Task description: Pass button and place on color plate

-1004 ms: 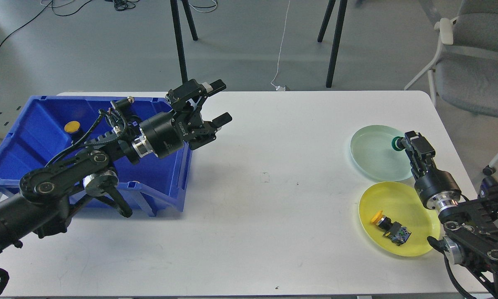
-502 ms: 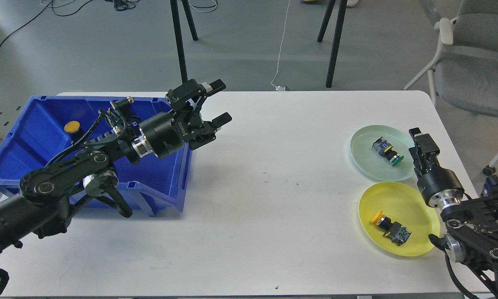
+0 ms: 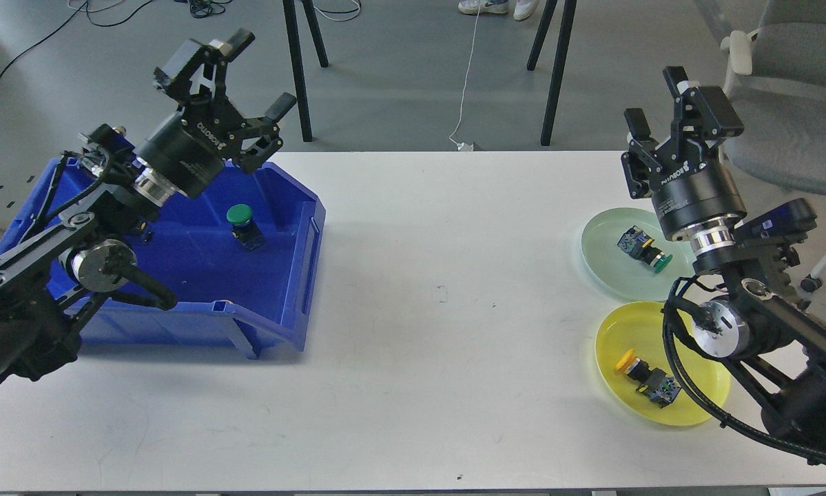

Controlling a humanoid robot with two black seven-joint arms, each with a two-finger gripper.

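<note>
Left gripper (image 3: 251, 76) fingers spread, empty, over blue bin (image 3: 285, 303); its arm hides part of the bin. Green button (image 3: 242, 224) inside bin. Right gripper (image 3: 657, 100) fingers apart, empty. Another green button (image 3: 641, 249) lies on green plate (image 3: 602, 258).

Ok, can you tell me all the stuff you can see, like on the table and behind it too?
Blue plastic bin: one, left side of the white table.
Green-capped push button: one, inside the bin.
Pale green round plate: one, right side, holding one green-capped button.
Yellow round plate: one, nearer than the green plate, holding one yellow-capped button.
Black tripod legs: on the floor behind the table.
Grey chair: one, far right.
White cable: on the floor.
Left gripper: black, open, above the bin.
Right gripper: black, open, above the green plate.
</note>
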